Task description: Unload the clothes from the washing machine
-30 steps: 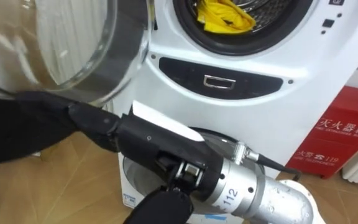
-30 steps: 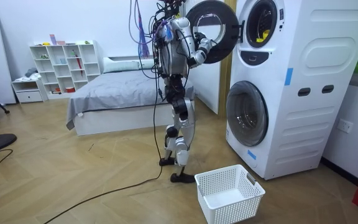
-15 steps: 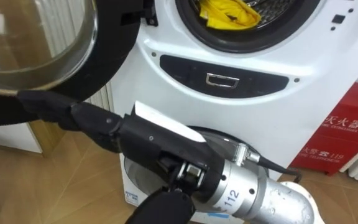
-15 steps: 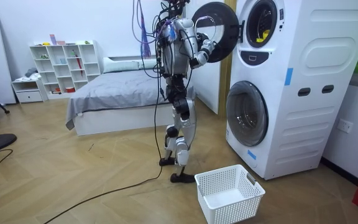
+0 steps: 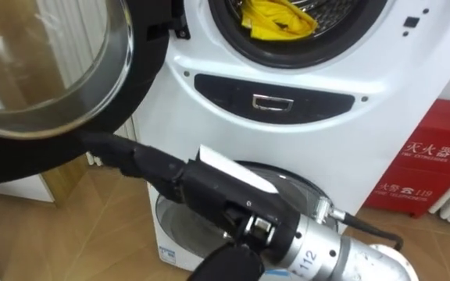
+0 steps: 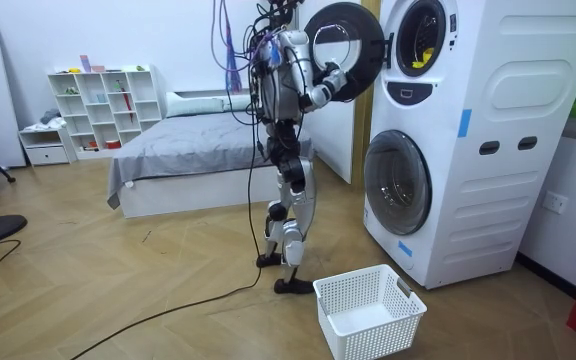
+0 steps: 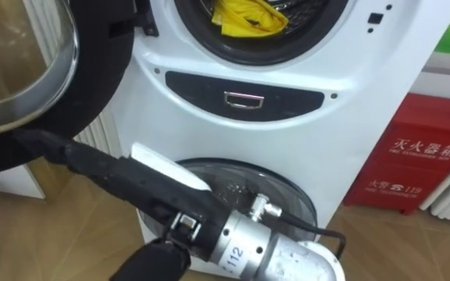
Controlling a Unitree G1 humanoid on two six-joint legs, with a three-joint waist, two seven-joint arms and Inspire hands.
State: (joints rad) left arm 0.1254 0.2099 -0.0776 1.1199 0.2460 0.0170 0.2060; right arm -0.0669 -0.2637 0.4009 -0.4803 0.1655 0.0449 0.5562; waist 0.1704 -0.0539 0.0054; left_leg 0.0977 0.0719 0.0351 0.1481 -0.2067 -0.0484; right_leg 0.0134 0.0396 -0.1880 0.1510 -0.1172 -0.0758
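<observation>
A yellow cloth (image 5: 280,17) (image 7: 247,16) lies in the drum of the upper washing machine (image 5: 303,86), whose round door (image 5: 61,78) stands swung open to my left. My right hand (image 5: 209,183) (image 7: 143,183) reaches in from the lower right. Its straight fingers (image 5: 119,152) rest against the door's black lower rim, and it holds nothing. In the room view I stand upright facing the stacked machines (image 6: 468,140), with that arm raised to the door (image 6: 343,38) and the yellow cloth (image 6: 420,50) showing inside the drum.
The lower machine's round door (image 5: 295,187) is closed below my arm. A red cabinet (image 5: 436,164) stands to the right of the machines. A white laundry basket (image 6: 368,312) sits on the wood floor by my feet. A bed (image 6: 178,150) is behind me.
The open door has swung further to the left, away from the drum. My right hand has stayed against its lower rim, the fingers still straight.
</observation>
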